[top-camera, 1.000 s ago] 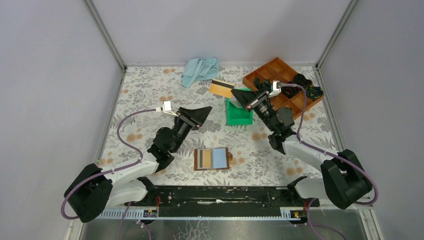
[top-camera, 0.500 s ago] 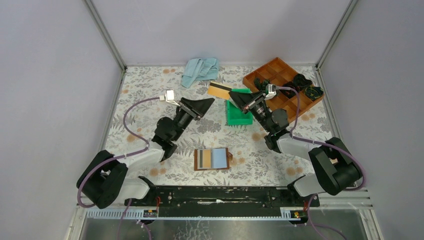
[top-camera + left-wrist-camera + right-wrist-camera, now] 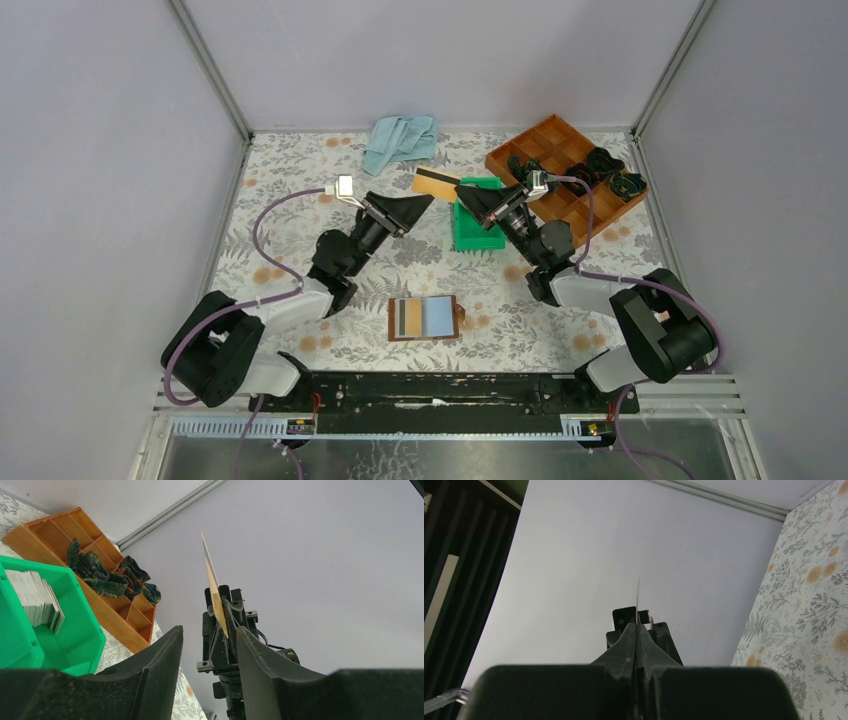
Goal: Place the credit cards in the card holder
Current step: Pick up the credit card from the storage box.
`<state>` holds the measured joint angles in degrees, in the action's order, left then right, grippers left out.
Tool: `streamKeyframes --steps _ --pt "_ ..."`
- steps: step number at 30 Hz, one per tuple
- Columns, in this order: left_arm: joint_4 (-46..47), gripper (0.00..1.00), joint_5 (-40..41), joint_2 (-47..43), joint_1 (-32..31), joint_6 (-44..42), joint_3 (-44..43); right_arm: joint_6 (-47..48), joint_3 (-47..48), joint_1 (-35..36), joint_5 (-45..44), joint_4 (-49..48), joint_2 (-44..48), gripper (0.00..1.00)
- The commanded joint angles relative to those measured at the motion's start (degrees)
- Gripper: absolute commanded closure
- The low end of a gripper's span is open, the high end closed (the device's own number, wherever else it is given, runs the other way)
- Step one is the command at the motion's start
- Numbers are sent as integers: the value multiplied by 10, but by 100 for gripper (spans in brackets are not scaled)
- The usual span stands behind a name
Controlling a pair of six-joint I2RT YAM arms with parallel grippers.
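Observation:
A gold-tan credit card [image 3: 436,181] with a dark stripe is held in the air, my right gripper [image 3: 463,192] shut on its right end. The left wrist view shows that card [image 3: 212,586] edge-on, in line with the gap between my left fingers [image 3: 161,666]. My left gripper [image 3: 420,205] is open, its tips just left of and below the card. In the right wrist view the card's edge [image 3: 639,596] sticks up from the shut right gripper [image 3: 637,630]. The brown card holder [image 3: 457,318] lies open on the table with a grey and a light blue card in it.
A green bin [image 3: 467,238] with a stack of cards [image 3: 39,605] stands below the right gripper. An orange-brown wooden tray [image 3: 556,140] with dark items sits at the back right. A light blue cloth [image 3: 400,140] lies at the back.
The arms have closed in on each other only a little: the right gripper held the gold card in about the same place, and the left gripper moved slightly nearer to the card.

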<state>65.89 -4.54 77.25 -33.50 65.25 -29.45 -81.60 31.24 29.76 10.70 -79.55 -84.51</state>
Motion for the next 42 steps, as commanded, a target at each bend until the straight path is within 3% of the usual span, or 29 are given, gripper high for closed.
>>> streamKeyframes --steps 1,6,14,29,35,42 --pt "40 50 -7 6 9 -5 -19 -7 5 9 11 -42 3 100" --pt "45 53 -6 12 11 -7 -22 -9 3 12 16 -43 -1 100" --pt "58 73 -10 17 18 -8 -18 -7 3 26 13 -47 -9 100" --pt "95 96 -2 22 29 8 3 10 -11 41 13 -48 -9 100" --pt "71 99 -34 15 42 0 -4 63 -12 42 34 29 34 96" --pt "48 100 -77 8 60 -9 -5 102 -2 49 54 103 71 99"
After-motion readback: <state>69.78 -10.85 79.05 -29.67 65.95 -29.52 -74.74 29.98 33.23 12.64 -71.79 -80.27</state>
